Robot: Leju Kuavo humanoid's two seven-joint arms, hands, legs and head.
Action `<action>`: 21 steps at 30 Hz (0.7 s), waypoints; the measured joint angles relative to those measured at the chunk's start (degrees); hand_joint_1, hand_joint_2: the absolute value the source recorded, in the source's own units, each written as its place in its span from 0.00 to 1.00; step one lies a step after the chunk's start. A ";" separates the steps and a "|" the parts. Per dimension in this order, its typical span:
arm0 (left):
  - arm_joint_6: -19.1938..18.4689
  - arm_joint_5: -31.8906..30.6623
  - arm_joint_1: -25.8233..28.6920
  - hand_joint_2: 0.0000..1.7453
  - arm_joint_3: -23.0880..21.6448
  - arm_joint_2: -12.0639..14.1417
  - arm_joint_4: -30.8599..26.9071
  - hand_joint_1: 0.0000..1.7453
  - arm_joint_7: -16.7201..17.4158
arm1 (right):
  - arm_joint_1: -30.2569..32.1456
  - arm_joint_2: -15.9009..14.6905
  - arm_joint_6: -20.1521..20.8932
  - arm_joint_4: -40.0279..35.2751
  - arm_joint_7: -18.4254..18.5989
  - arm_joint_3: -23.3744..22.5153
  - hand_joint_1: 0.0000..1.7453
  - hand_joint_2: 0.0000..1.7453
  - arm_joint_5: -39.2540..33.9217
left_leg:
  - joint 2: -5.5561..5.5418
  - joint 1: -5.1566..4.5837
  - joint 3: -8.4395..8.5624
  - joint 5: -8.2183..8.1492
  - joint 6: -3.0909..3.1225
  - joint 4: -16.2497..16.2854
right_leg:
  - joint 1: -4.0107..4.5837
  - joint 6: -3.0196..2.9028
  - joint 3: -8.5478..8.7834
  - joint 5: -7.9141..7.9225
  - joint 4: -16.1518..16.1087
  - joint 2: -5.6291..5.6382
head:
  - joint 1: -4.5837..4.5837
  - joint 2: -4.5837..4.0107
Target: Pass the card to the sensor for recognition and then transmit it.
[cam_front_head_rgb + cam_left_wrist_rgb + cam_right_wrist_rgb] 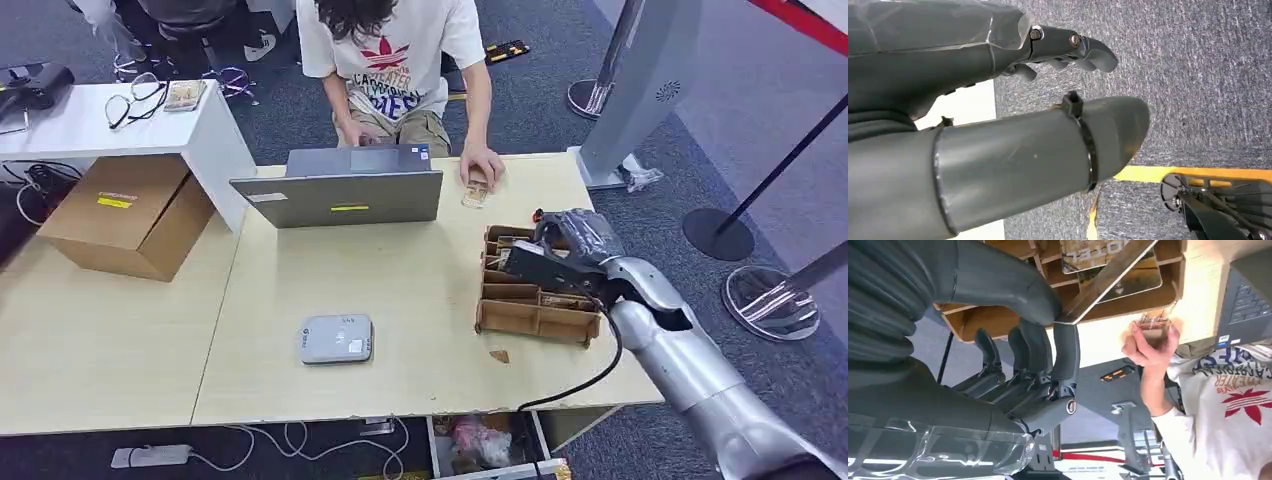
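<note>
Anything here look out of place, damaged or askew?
A small torn brown cardboard scrap lies loose on the light wooden table, just in front of the brown cardboard card organiser. Nothing else stands out.

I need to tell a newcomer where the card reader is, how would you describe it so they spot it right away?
Look at the light wooden table with the open laptop. In front of the laptop, nearer the robot, lies the card reader: a small, flat, pale grey rounded box, alone on bare tabletop, left of the cardboard organizer.
</note>
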 joint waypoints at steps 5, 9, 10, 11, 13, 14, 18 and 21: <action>-0.07 -0.15 0.01 0.00 0.00 0.02 0.00 0.00 -0.44 | 0.07 -0.18 -0.22 -0.35 0.02 -1.47 0.82 1.00 -0.74 | 0.00 0.00 0.00 0.00 0.00 0.00 | 0.00 0.00 0.00 0.00 0.00 0.00 | 0.00 0.00; -0.28 -0.35 0.00 0.00 0.00 0.04 0.00 0.00 -0.46 | 0.03 -0.63 -0.57 -1.42 0.00 -3.17 0.83 1.00 -1.03 | 0.00 -0.01 0.00 0.00 0.00 0.00 | -0.01 0.00 0.00 0.00 0.00 0.00 | 0.00 0.00; -0.31 -0.35 0.00 0.00 0.00 0.04 0.00 0.00 -0.46 | 0.00 -0.72 -0.72 -1.66 -0.08 -3.63 0.84 1.00 -1.11 | 0.00 -0.01 0.00 0.00 0.00 0.00 | -0.01 0.00 0.00 0.00 0.00 0.00 | 0.02 0.00; -0.31 -0.39 0.00 0.00 0.00 0.04 0.00 0.00 -0.46 | -0.10 -0.83 -0.72 -1.81 -0.17 -4.11 0.83 1.00 -1.22 | 0.00 -0.01 -0.01 0.00 0.00 0.00 | -0.01 0.00 0.00 0.00 0.00 0.00 | 0.00 0.00; -0.33 -0.41 0.00 0.00 0.00 0.04 0.00 0.00 -0.46 | -0.43 -1.01 -0.72 -2.03 -0.24 -4.76 0.85 1.00 -1.44 | 0.00 -0.01 -0.01 0.00 0.00 0.00 | -0.01 0.00 0.00 0.01 0.00 0.00 | 0.00 0.00; -0.33 -0.41 0.00 0.00 0.00 0.04 0.00 0.00 -0.46 | -0.55 -1.03 -0.72 -2.05 -0.24 -4.94 0.84 1.00 -1.46 | 0.00 -0.01 -0.01 0.00 0.00 0.00 | -0.01 0.00 0.00 0.01 0.00 0.00 | 0.00 0.00; -0.28 -0.50 -0.01 0.00 0.00 0.04 0.00 0.00 -0.44 | -1.51 -1.05 -0.70 -2.12 -0.22 -5.70 0.85 1.00 -1.51 | 0.00 -0.01 0.00 0.00 0.00 0.00 | -0.01 0.00 0.00 0.01 0.00 0.00 | 0.00 0.00; -0.26 -0.52 -0.03 0.00 0.00 0.04 0.00 0.00 -0.44 | -2.46 -1.05 -0.66 -2.21 -0.24 -5.97 0.84 1.00 -1.51 | 0.00 0.00 0.00 0.01 0.00 0.00 | 0.00 0.00 0.00 0.01 0.01 0.00 | 0.00 0.00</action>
